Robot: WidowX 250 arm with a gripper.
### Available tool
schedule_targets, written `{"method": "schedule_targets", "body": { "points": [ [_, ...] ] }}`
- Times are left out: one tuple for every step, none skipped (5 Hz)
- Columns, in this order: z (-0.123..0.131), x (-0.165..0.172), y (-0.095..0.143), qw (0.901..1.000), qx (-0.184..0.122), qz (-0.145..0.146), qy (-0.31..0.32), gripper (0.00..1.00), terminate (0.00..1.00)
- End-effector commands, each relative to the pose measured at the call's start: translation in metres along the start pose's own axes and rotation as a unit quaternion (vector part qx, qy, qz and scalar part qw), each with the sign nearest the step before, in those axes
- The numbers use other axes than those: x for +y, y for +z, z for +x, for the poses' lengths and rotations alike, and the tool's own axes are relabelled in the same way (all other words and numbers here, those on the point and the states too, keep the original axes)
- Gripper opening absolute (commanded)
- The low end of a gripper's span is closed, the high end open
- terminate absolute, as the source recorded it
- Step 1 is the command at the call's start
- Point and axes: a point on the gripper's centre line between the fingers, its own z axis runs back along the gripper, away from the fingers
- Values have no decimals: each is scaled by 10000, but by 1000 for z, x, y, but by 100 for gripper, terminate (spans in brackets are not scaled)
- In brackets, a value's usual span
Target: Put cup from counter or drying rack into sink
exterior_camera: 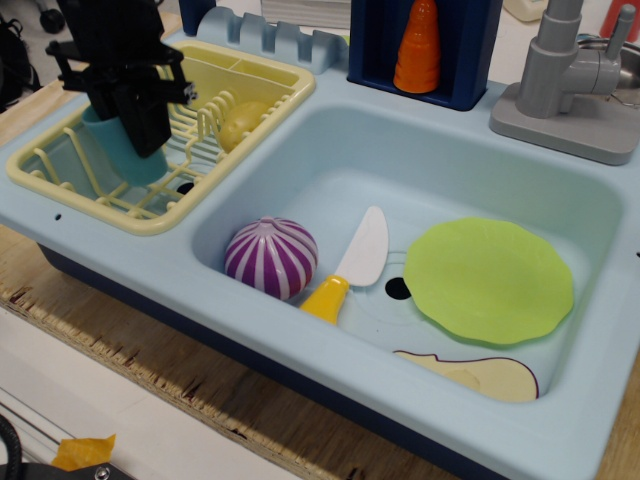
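Note:
The teal cup (112, 160) is tilted in the left part of the pale yellow drying rack (262, 78). Whether its base still touches the rack I cannot tell. My black gripper (125, 120) comes down from above and is shut on the cup's rim, with one finger (146, 120) over its front wall. The light blue sink (450, 165) lies to the right of the rack, moulded into the pale blue counter (120, 250). The cup's rim is hidden by the gripper.
In the sink lie a purple striped ball (271, 258), a yellow-handled white knife (352, 262), a green plate (488, 282) and a cream slice (480, 375). A yellow item (245, 122) sits in the rack. An orange cone (418, 45) and grey faucet (565, 70) stand behind.

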Motion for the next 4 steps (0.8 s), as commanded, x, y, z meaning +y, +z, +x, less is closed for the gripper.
{"method": "schedule_targets", "body": {
  "points": [
    [12,-41,43,9975,-653,114,-237,0,0],
    [16,-83,48,9940,-866,-186,-640,0,0],
    [22,-115,46,9852,-1063,-559,-1224,0,0],
    [29,-134,40,9799,-938,-839,-1546,100,0]
  ]
}}
